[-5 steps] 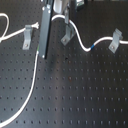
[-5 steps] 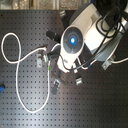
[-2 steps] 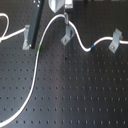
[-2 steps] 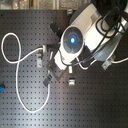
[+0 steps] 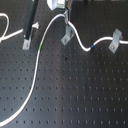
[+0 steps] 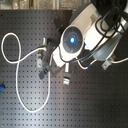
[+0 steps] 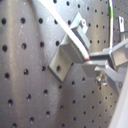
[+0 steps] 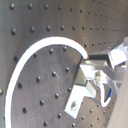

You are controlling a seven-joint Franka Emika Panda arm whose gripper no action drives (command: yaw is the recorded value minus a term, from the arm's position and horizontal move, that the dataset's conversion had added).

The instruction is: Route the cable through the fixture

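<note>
The white cable [image 5: 35,75] runs from the first exterior view's bottom left, past its green mark [image 5: 40,48], and arcs up to my gripper [image 5: 66,21]. The gripper is shut on the cable just above the middle fixture [image 5: 66,36]. From there the cable dips, passes its blue band [image 5: 92,48] and reaches the right fixture [image 5: 115,40]. In the first wrist view the cable [image 7: 65,22] runs over the metal fixture [image 7: 67,52] to the gripper [image 7: 97,62]. In the second wrist view the cable [image 8: 30,55] curves toward the fixture [image 8: 82,90].
A third fixture [image 5: 27,39], behind a dark bar of my gripper, stands at the first exterior view's left, beside a loop of cable [image 5: 6,27]. The black perforated board [image 5: 75,95] lies under everything. In the second exterior view the arm [image 6: 75,40] hides the middle; the cable loop [image 6: 17,75] lies at its left.
My gripper has turned but is still over the middle fixture.
</note>
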